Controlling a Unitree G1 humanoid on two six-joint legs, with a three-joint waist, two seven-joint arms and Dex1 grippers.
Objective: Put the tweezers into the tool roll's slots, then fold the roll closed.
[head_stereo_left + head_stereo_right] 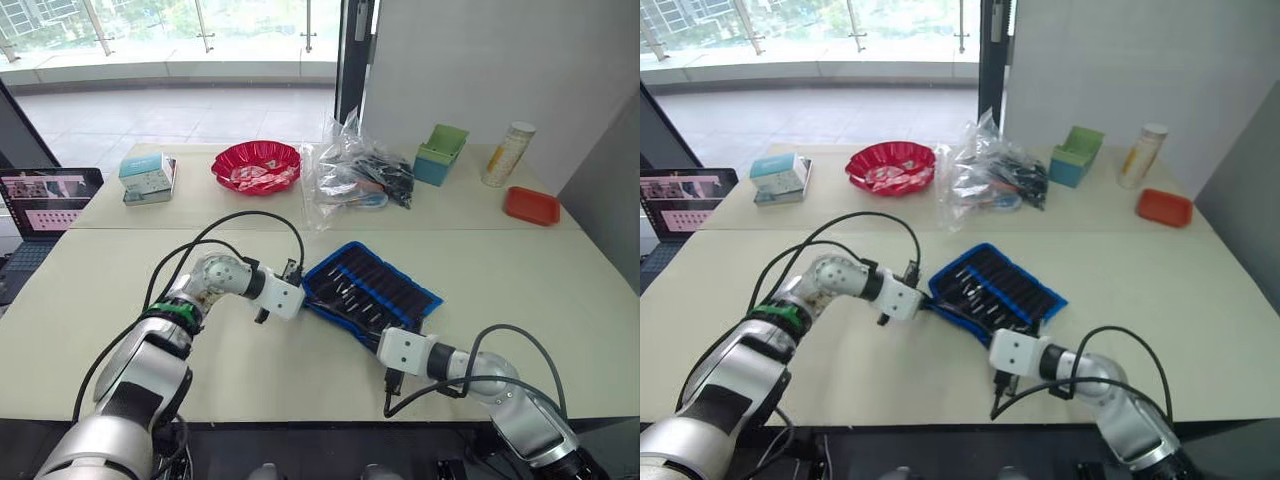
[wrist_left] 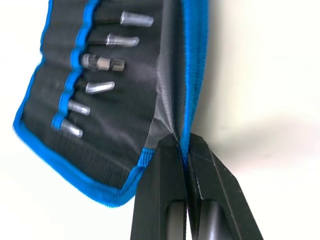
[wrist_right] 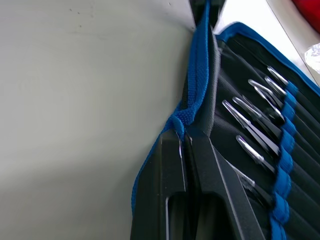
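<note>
At centre frame both grippers, left gripper (image 2: 186, 150) and right gripper (image 3: 183, 136), pinch the tool roll (image 1: 372, 285) edge; tweezers (image 3: 252, 127) slotted. Folding comes next: lift together.

Both arms reach inward, the left end effector (image 2: 186, 152) and right end effector (image 3: 183, 135) each pinched closed on fabric edging.

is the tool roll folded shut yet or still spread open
Still spread open: the tool roll lies flat with its slots facing up, tweezers tucked in. Both grippers pinch its near blue edge.
</note>
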